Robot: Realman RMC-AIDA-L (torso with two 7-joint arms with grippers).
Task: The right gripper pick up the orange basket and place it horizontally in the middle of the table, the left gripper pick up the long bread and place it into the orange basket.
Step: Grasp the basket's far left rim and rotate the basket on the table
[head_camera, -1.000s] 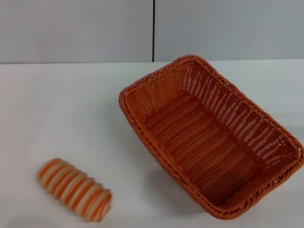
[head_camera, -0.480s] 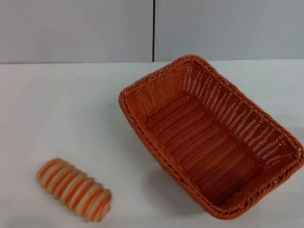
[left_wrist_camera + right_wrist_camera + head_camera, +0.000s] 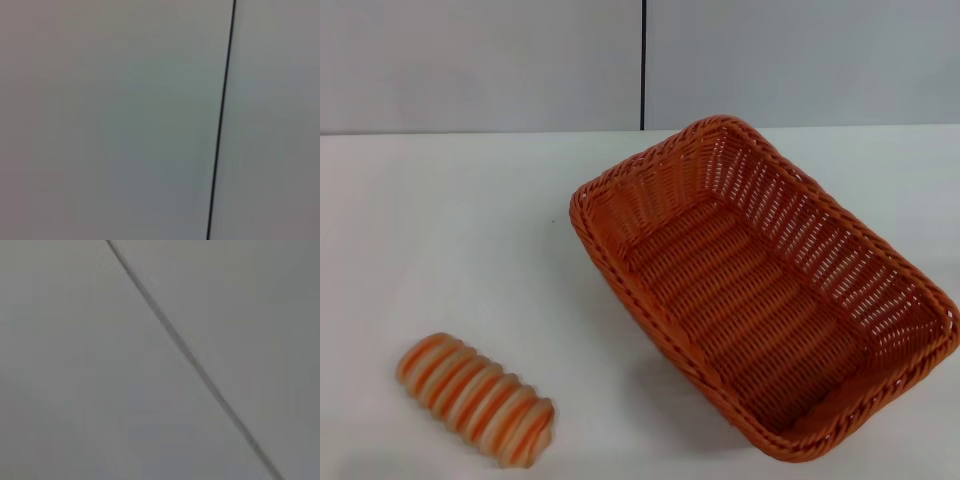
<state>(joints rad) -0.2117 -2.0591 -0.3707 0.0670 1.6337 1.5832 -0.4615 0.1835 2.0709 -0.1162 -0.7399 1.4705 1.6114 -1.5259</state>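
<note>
The orange basket (image 3: 760, 290) lies on the white table (image 3: 470, 230) in the head view, right of centre, set at a slant with one short end toward the back and the other toward the front right edge. It holds nothing. The long bread (image 3: 475, 398), striped orange and cream, rests at the front left, well apart from the basket. Neither gripper appears in any view. Both wrist views show only a grey wall with a dark seam.
A grey wall with a vertical dark seam (image 3: 643, 65) stands behind the table. Bare tabletop stretches across the left and middle between bread and basket. The basket's front right corner reaches close to the picture's edge.
</note>
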